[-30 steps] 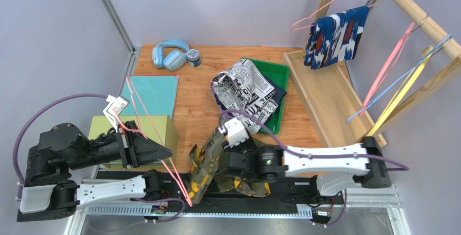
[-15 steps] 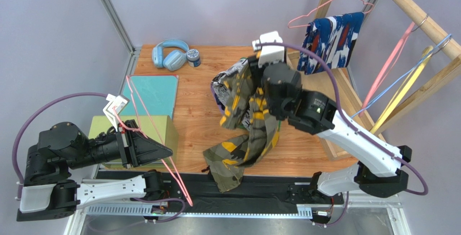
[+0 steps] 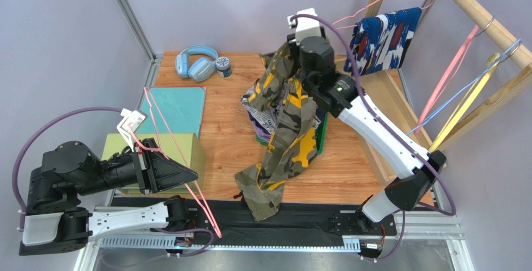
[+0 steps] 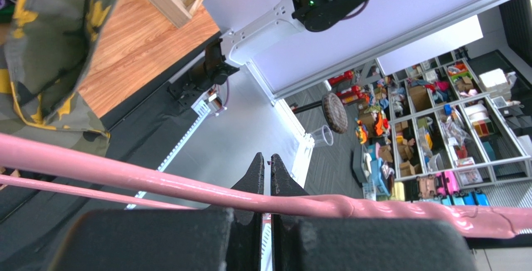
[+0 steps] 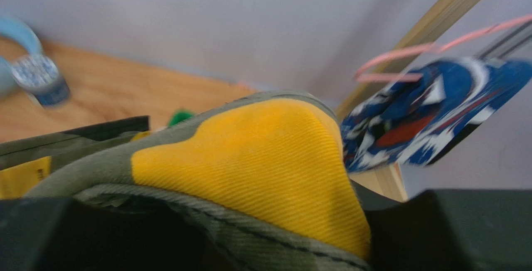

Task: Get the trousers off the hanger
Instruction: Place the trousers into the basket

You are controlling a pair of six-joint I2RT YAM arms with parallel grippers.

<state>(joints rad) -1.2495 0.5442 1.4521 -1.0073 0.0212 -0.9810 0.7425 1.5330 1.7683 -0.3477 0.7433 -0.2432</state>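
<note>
Seen from the overhead camera, the right gripper (image 3: 292, 51) is stretched out over the far side of the table and is clamped on the top of the yellow-olive camouflage trousers (image 3: 287, 134). The fabric hangs straight below the gripper, and its lower end trails over the table's near edge. Under the gripper and behind the hanging cloth sits a green tray (image 3: 322, 135) holding the newsprint trousers (image 3: 265, 120). Just to the right of the gripper, the blue-white-red trousers (image 3: 384, 40) are draped on a pink hanger on the wooden rack (image 3: 368, 115). Blue headphones (image 3: 197, 62) and a small jar (image 3: 223, 66) lie off to its left. The left gripper (image 3: 195, 174) is low near its base, pinched tight on a bare pink wire hanger (image 3: 210, 220) that carries no cloth.

From the left wrist camera, the two fingers meet with almost no gap, and the pink hanger wire crosses just behind their tips. The camouflage trousers hang ahead and to the upper left.

From the right wrist camera, yellow and olive fabric bulges up between the dark fingers and fills the lower middle of the view. Beyond the gripper, to the right, the blue print pair hangs from its hanger.
</note>
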